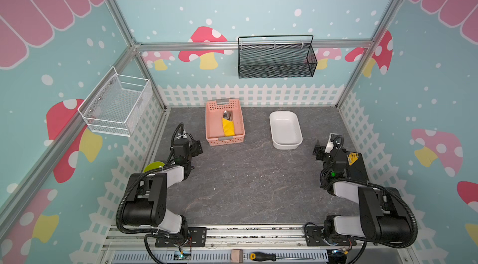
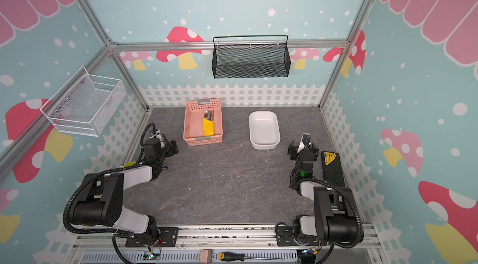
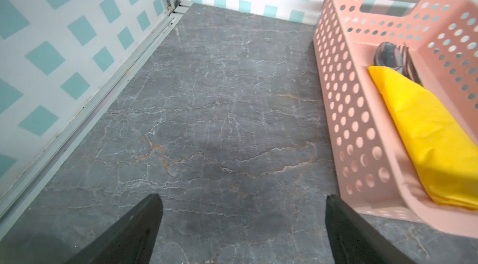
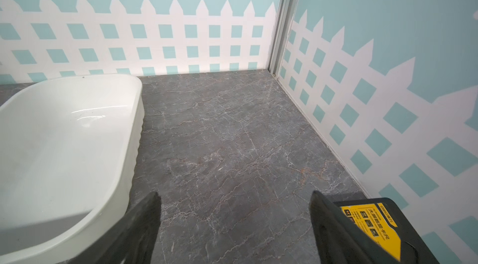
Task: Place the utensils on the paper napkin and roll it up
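Observation:
The paper napkin (image 1: 228, 128) (image 2: 208, 127) lies rolled into a bright yellow bundle inside the pink basket (image 1: 225, 142) at the back of the table. The silver heads of the utensils (image 1: 227, 114) (image 2: 209, 114) stick out of its far end; their handles are hidden inside the roll. In the left wrist view the napkin (image 3: 426, 133) and the utensils (image 3: 390, 55) lie in the basket (image 3: 344, 110). My left gripper (image 1: 195, 147) (image 3: 241, 198) hangs open just left of the basket, holding nothing. My right gripper (image 1: 319, 150) (image 4: 234, 195) is open and holds nothing, over bare table at the right.
A white oblong dish (image 1: 285, 130) (image 4: 64, 133) stands right of the basket, close to my right gripper. A black case with a yellow label (image 1: 355, 164) (image 4: 372, 226) lies by the right wall. A screwdriver (image 1: 269, 256) rests on the front rail. Black mesh (image 1: 276, 61) and white wire (image 1: 116, 102) baskets hang on the walls.

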